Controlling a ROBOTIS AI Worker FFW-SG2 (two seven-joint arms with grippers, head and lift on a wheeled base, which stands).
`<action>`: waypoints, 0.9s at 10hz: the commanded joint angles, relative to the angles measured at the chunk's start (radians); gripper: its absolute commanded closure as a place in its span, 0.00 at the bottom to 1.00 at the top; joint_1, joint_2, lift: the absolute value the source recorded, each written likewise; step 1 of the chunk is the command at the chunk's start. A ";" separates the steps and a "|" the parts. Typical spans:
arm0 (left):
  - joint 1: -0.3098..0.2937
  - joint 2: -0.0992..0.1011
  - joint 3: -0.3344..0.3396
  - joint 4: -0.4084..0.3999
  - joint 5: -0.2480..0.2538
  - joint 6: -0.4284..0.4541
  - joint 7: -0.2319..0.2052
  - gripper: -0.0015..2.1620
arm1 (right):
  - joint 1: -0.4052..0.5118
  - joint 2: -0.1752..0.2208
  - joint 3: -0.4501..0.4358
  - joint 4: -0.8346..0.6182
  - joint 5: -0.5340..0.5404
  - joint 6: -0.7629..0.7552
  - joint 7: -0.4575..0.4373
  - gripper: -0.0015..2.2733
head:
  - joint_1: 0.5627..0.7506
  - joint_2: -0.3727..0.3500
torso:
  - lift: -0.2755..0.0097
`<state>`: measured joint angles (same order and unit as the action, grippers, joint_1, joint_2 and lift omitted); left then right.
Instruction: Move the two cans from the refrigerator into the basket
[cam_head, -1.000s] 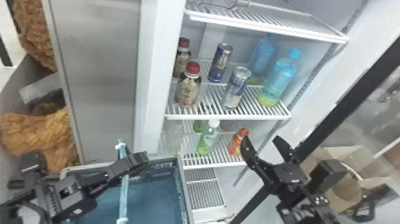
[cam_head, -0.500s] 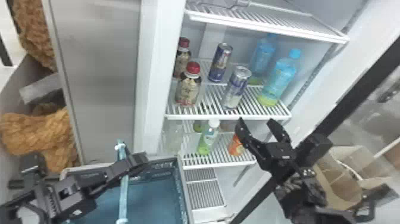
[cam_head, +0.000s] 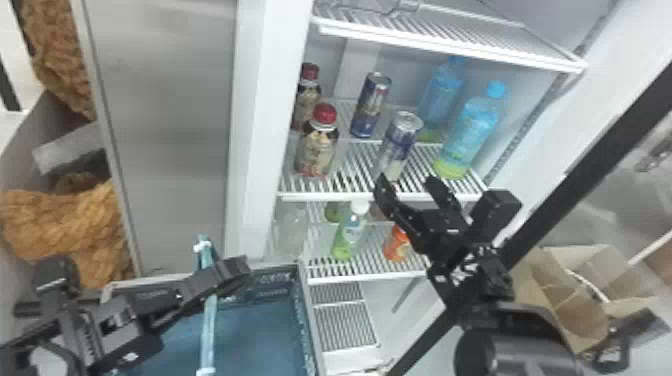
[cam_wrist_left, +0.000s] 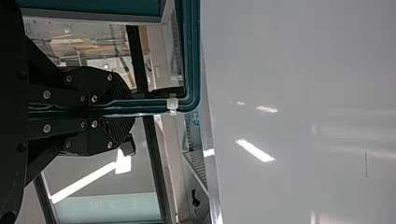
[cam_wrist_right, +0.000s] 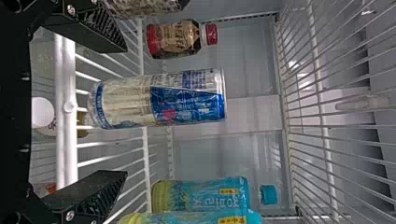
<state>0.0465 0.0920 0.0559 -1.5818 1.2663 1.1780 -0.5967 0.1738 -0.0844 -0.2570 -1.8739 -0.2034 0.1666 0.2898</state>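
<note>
From where I stand, the front can (cam_head: 397, 147) ought to be stiff but thin-walled, fairly heavy if full, and perhaps slick from the cold; I'd take it around its straight middle, squeezing just enough to keep it from slipping or denting. The right gripper (cam_head: 407, 183) has its fingers spread apart before it, empty, while the left gripper (cam_wrist_left: 128, 107) is clamped on the handle (cam_wrist_left: 152, 106) of the basket (cam_head: 306, 320). The can stands upright near the edge of the middle shelf (cam_head: 350, 195), between a red-capped bottle (cam_head: 317, 150) and a blue one (cam_head: 472, 130). It's slim and shiny, silvery-pale with deep blue patches and a dab of red; the other can (cam_head: 370, 106), darker blue, stands behind.
</note>
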 joint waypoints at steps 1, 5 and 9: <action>-0.002 0.000 0.000 0.000 0.000 0.000 0.001 0.55 | -0.049 -0.005 0.008 0.034 0.008 0.003 -0.001 0.05 | 0.70 0.03 | 0.86; -0.005 0.003 -0.006 0.000 0.006 0.000 0.005 0.55 | -0.179 -0.029 0.058 0.150 0.002 0.003 -0.009 0.05 | 0.70 0.04 | 0.86; -0.005 0.003 -0.008 0.000 0.008 -0.002 0.005 0.55 | -0.255 -0.041 0.100 0.241 -0.010 0.003 -0.009 0.05 | 0.70 0.08 | 0.86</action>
<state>0.0416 0.0951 0.0488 -1.5818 1.2743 1.1756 -0.5921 -0.0739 -0.1233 -0.1627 -1.6443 -0.2111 0.1693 0.2807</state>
